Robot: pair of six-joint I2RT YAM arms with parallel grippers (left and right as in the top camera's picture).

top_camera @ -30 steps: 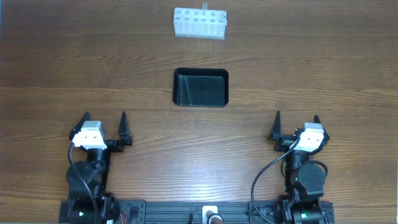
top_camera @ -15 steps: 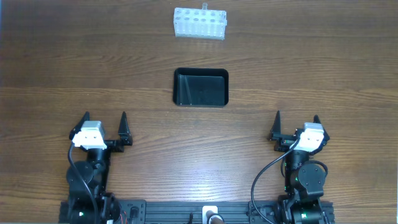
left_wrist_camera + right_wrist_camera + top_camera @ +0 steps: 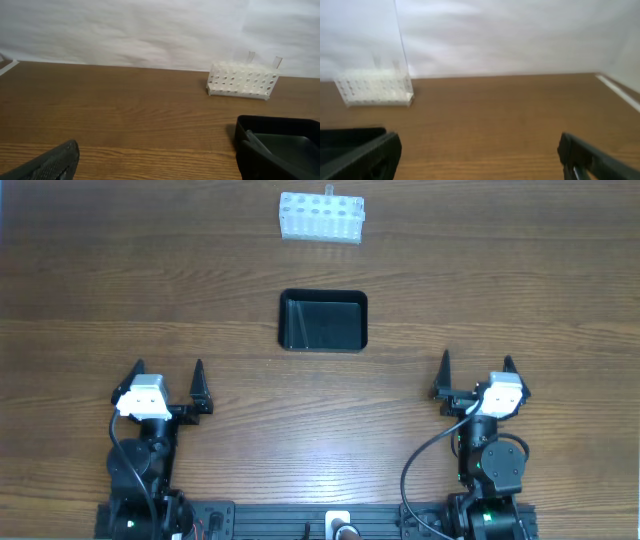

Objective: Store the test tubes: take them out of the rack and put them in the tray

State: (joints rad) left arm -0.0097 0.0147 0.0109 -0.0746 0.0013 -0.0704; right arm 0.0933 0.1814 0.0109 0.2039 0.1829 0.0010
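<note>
A white test tube rack (image 3: 320,218) stands at the far edge of the table, with a clear tube (image 3: 328,190) poking up at its back. In the left wrist view the rack (image 3: 243,81) shows two clear tubes (image 3: 276,62) standing in it. The black tray (image 3: 323,321) lies at the table's middle, between the rack and the arms. My left gripper (image 3: 168,370) is open near the front left, far from both. My right gripper (image 3: 477,360) is open at the front right, with nothing between its fingers. The rack (image 3: 374,88) and the tray's corner (image 3: 350,134) also appear in the right wrist view.
Bare wooden tabletop (image 3: 500,270) stretches on both sides of the tray and the rack. A white wall (image 3: 125,30) rises behind the table's far edge.
The right gripper has shifted slightly up the top view. The left arm, the rack and the tray have not moved.
</note>
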